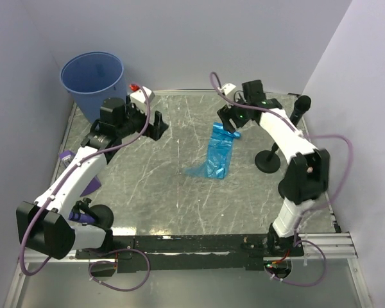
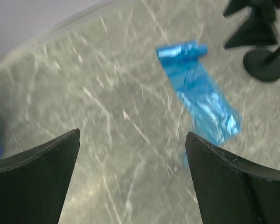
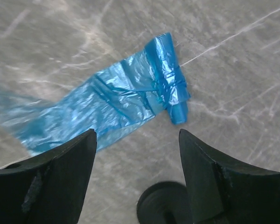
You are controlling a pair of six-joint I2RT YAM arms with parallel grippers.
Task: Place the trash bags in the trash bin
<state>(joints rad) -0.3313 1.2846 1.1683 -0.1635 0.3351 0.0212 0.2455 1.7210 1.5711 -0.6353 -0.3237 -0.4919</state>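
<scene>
A bright blue trash bag (image 1: 218, 154) lies flat on the marbled table, partly unrolled, with its rolled end (image 3: 172, 88) toward the back. The right gripper (image 1: 230, 122) hovers just over that rolled end, open, with nothing between its fingers (image 3: 137, 133). In the left wrist view the bag (image 2: 198, 93) lies ahead and to the right. The left gripper (image 1: 159, 126) is open and empty (image 2: 133, 135), well to the left of the bag. The trash bin (image 1: 93, 80), a dull blue tapered bucket, stands upright in the back left corner, behind the left arm.
A black stand with a round base (image 1: 267, 160) rises right of the bag, close to the right arm; the base also shows under the right fingers (image 3: 165, 205). The small white piece with a red tip (image 1: 141, 93) beside the bin is part of the left arm. Walls close in on three sides.
</scene>
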